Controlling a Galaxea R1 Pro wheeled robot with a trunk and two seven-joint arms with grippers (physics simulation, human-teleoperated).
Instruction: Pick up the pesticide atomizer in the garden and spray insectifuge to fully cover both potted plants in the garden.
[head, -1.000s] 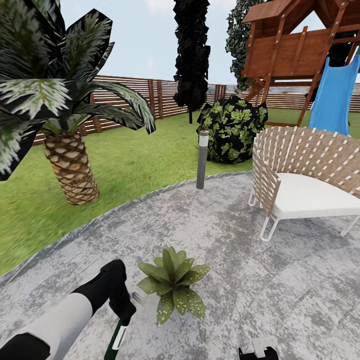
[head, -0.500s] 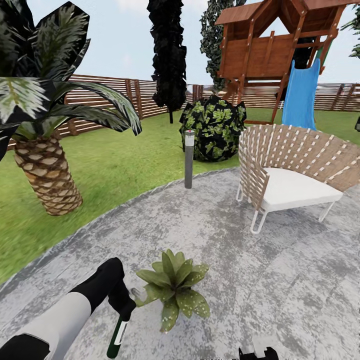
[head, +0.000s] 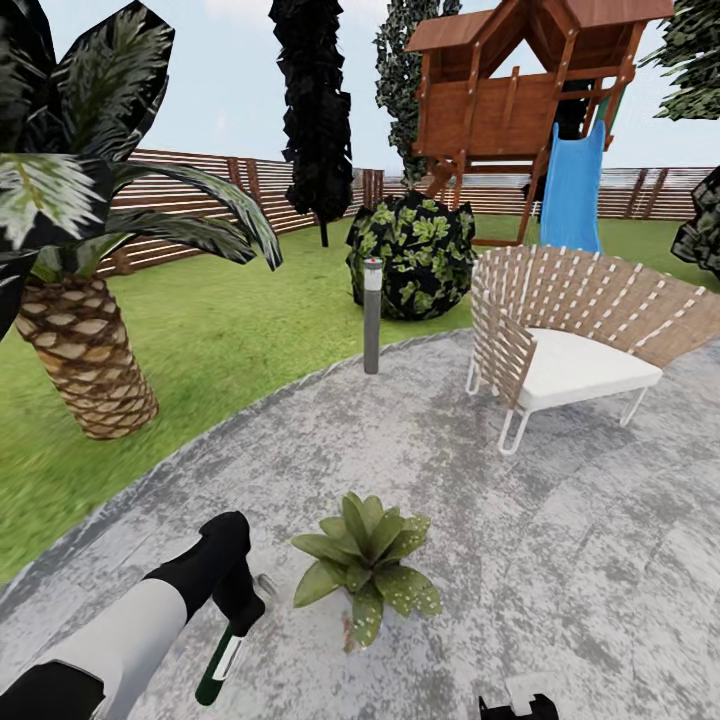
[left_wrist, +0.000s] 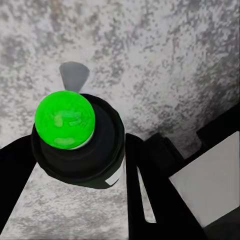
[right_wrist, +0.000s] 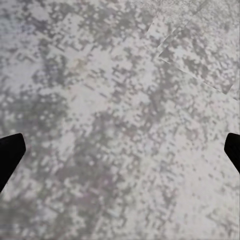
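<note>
While the left claw (head: 238, 612) pinches the pesticide atomizer (head: 218, 668), a potted plant (head: 368, 567) stands just beside it.

left arm (head: 130, 630) — white forearm, black wrist, black fingers (left_wrist: 150, 195)

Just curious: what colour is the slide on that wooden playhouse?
Bright blue; the slide on the playhouse shows best in the head view.
</note>
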